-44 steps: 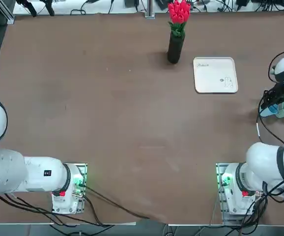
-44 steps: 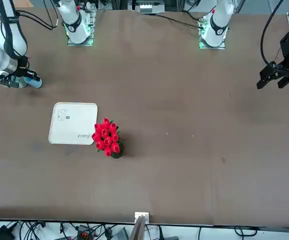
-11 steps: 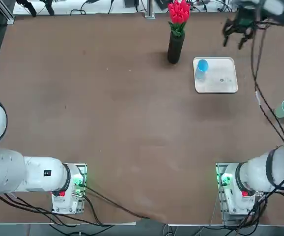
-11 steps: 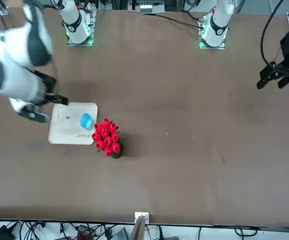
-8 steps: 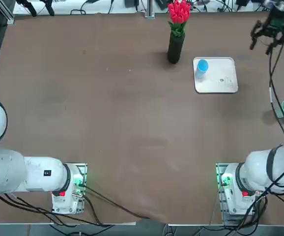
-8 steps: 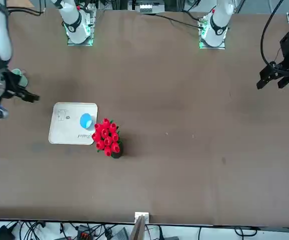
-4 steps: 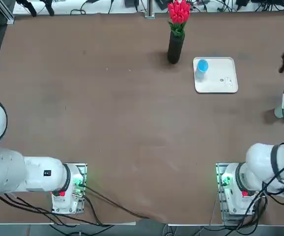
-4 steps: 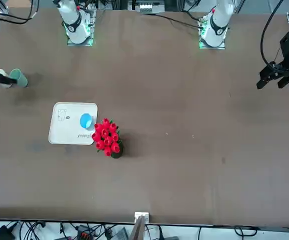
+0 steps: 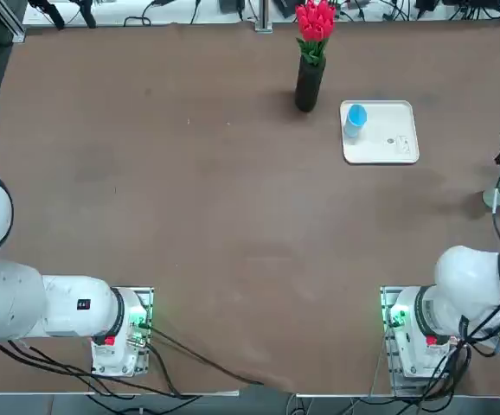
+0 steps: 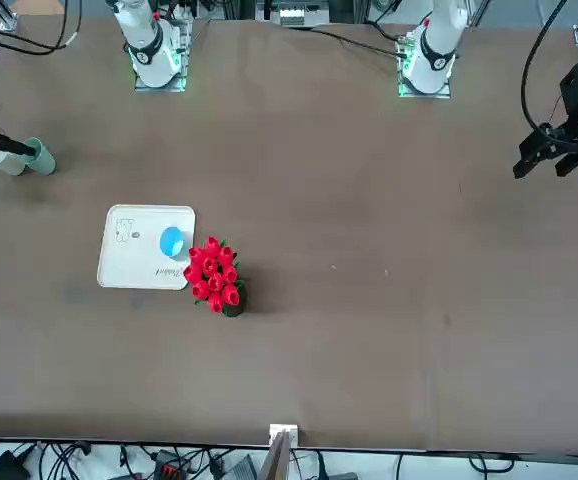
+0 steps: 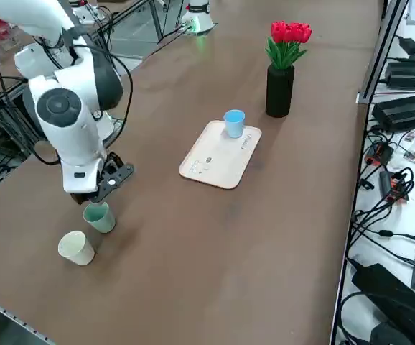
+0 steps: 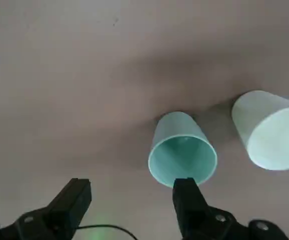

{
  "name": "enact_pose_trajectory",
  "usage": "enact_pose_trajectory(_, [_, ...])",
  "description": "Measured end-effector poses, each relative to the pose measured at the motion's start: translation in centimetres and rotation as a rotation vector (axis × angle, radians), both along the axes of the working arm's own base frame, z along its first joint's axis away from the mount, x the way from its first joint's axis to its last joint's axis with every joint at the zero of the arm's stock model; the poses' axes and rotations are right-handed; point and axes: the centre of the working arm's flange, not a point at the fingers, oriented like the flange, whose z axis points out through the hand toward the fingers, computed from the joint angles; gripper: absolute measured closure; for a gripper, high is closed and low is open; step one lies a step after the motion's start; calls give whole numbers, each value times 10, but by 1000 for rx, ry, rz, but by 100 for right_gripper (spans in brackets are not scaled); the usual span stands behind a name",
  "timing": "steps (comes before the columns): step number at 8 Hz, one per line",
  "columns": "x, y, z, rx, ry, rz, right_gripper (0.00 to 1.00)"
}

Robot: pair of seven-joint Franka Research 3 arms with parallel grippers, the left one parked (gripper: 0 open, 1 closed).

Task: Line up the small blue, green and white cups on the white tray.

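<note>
- The table is big and brown.
- The right gripper hangs just above the green cup at the lower left of the side view. Its fingers are wide apart and hold nothing.
- The tray sits at the upper right of the top view. Only the blue cup stands in it, in one corner.
- The green cup and white cup stand close together, far from the tray. Both are empty.
- One cup is done, I think. Two are left.

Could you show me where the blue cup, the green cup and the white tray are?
blue cup [image 11: 234,122]: right side view, on its outer wall.
green cup [image 12: 182,156]: right wrist view, on the inside of its open mouth.
white tray [image 9: 387,145]: top view, on the bare flat middle of it.
</note>
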Motion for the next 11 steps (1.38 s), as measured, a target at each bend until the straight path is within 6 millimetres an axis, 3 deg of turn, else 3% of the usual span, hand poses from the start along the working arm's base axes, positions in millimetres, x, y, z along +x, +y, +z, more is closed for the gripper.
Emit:
enact_pose_trajectory(2, [-13,7,-22,6,0,-4,0])
enact_pose_trajectory(5, [-26,-3,-33,-14,-33,-34,0])
enact_pose_trajectory(8, [-32,2,-46,-30,-62,-35,6])
enact_pose_trajectory(9, [-32,2,-47,-31,-64,-35,14])
enact_pose_trajectory(11, [-31,1,-47,-33,-67,-35,55])
